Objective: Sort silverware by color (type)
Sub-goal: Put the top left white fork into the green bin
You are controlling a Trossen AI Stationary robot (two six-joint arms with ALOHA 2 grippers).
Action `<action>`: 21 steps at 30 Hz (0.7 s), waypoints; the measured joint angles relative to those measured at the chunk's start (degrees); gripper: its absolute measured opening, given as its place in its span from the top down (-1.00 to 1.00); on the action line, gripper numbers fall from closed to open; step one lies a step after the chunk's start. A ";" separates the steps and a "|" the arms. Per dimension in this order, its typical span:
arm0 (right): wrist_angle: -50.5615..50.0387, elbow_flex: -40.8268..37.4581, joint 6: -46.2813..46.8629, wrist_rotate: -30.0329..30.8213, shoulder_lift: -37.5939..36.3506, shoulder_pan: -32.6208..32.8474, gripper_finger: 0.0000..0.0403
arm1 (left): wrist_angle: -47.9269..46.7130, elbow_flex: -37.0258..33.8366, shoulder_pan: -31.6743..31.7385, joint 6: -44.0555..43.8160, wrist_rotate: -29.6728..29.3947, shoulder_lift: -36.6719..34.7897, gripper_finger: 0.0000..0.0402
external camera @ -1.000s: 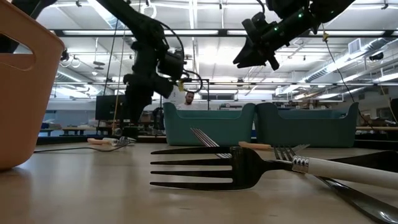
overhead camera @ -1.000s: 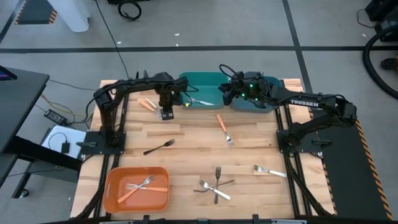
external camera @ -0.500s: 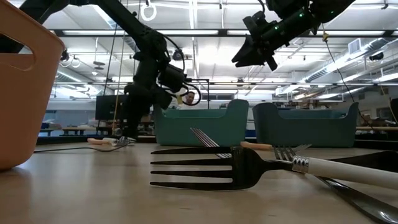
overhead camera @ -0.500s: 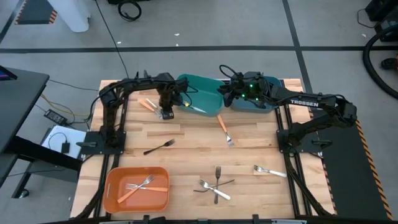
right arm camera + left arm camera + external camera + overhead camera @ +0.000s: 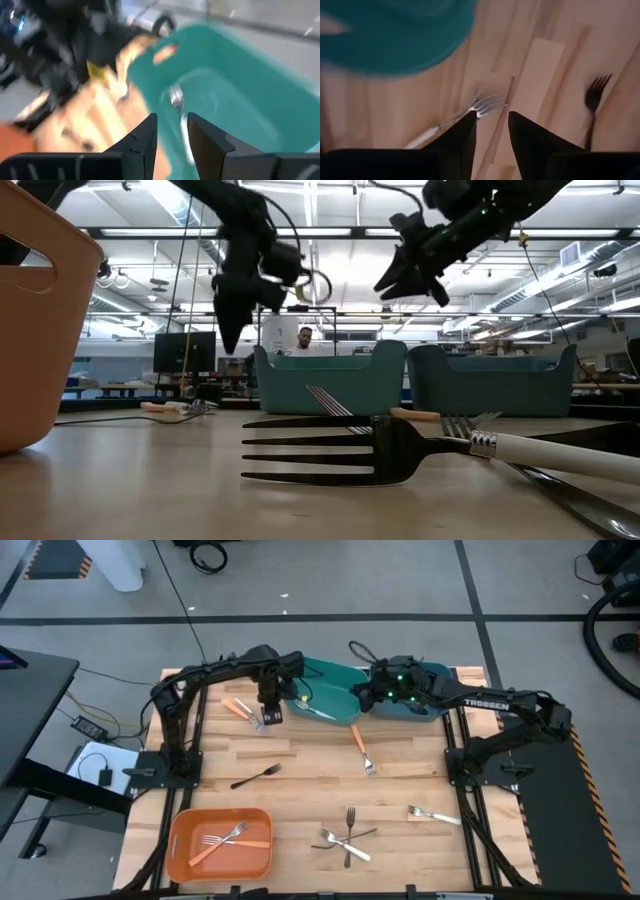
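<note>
Left tool (image 5: 268, 716) hangs above the far-left part of the wooden tabletop (image 5: 300, 770), just beside the tilted teal plastic bin (image 5: 322, 690); fingers (image 5: 462, 137) slightly spread, nothing between them. An orange-handled metal fork (image 5: 238, 707) lies just beside it on its outer side.

Right tool (image 5: 358, 692) sits over the teal bin's inner end; fingers (image 5: 145, 135) apart with a narrow gap, nothing pinched. A white-handled metal fork (image 5: 313, 712) lies inside that bin.

Rest of the silverware: a second orange-handled fork (image 5: 360, 748) mid-tabletop, a black fork (image 5: 256, 776) to the left, a crossed pile of forks (image 5: 345, 836) near the front, a white-handled fork (image 5: 433, 814) front right. The orange plastic bin (image 5: 178, 845) at front left holds two forks.

Risks, as I judge them: the teal bin is skewed and both arms crowd it, so a bump could shove it further or tip the fork out. The crossed pile invites a double pick. Thin flat handles could slip from a shallow pinch.
</note>
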 joint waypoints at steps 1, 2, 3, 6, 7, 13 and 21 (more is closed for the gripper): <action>0.18 0.00 -0.25 -1.59 0.99 0.46 0.45 | 0.10 0.19 0.09 -0.96 -0.05 -1.27 0.39; 0.27 0.00 -0.47 -3.36 2.00 0.89 0.47 | 0.25 0.21 0.13 -2.26 -0.02 -2.56 0.39; 0.09 0.00 -0.53 -5.39 3.05 1.30 0.49 | 0.29 0.23 0.15 -3.73 -0.06 -3.67 0.39; 0.08 0.00 -1.05 -11.56 6.09 2.66 0.59 | -1.11 0.12 0.11 -8.14 0.00 -6.84 0.39; 0.01 -0.01 -1.13 -12.87 6.87 2.99 0.63 | -1.44 0.02 0.10 -9.11 0.05 -7.76 0.39; -2.10 -0.01 -1.21 -20.20 9.99 3.72 0.90 | -3.83 -0.16 0.11 -9.53 0.17 -9.71 0.39; -7.46 -0.02 -1.72 -11.49 12.85 2.49 0.90 | -3.82 -0.18 0.00 -10.00 0.20 -9.56 0.39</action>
